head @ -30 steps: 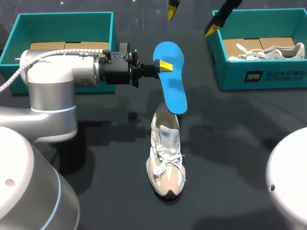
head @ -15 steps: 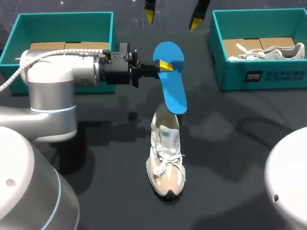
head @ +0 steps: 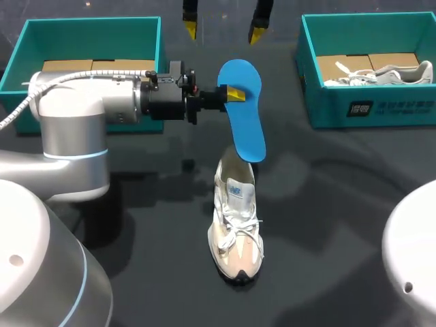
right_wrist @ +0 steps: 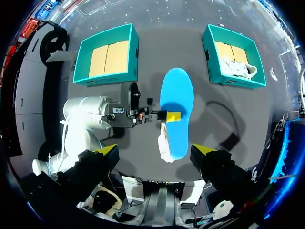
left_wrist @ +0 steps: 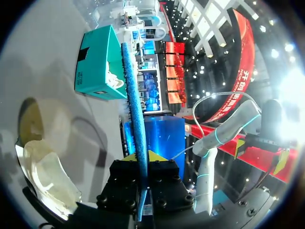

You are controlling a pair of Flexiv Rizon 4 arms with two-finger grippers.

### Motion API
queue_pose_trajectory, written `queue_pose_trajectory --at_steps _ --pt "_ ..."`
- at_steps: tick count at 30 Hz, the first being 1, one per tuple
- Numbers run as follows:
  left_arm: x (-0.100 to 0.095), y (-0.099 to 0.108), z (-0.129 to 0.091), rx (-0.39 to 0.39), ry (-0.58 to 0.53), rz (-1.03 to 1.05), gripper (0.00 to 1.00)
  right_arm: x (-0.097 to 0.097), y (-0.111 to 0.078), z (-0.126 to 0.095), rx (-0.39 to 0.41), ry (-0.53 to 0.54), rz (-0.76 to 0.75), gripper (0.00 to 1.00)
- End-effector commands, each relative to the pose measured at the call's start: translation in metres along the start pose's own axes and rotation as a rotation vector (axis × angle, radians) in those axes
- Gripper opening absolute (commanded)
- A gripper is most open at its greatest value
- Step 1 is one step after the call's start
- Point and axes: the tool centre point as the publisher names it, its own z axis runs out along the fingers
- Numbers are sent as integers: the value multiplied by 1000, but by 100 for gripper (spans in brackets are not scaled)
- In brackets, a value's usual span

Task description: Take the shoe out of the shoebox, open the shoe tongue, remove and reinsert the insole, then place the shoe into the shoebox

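Head view: the left gripper [head: 230,93] is closed on the edge of the flat blue foam insole [head: 246,126]. It holds it in the air above the heel of the white-and-beige laced shoe [head: 236,228], which stands well apart from the teal cardboard shoebox [head: 20,54] at far left. The right gripper [head: 223,27] hangs at the far side, spread wide, holding nothing.

Left wrist view: both fingers clamp the insole [left_wrist: 133,95] edge-on, with the shoe [left_wrist: 43,171] below.

Right wrist view: insole [right_wrist: 177,107] and shoe [right_wrist: 164,148] lie far beneath.

By my judgement the shoe is out and the insole removed; reinsertion and boxing remain.
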Motion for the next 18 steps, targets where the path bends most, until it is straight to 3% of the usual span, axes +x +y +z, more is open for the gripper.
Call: queue_pose_trajectory --at_steps 1,18 --pt "0 0 2 1 -1 1 0 -27 -8 4 -30 125 -11 100" --pt "0 0 2 1 -1 1 0 -58 -6 13 -1 315 81 100"
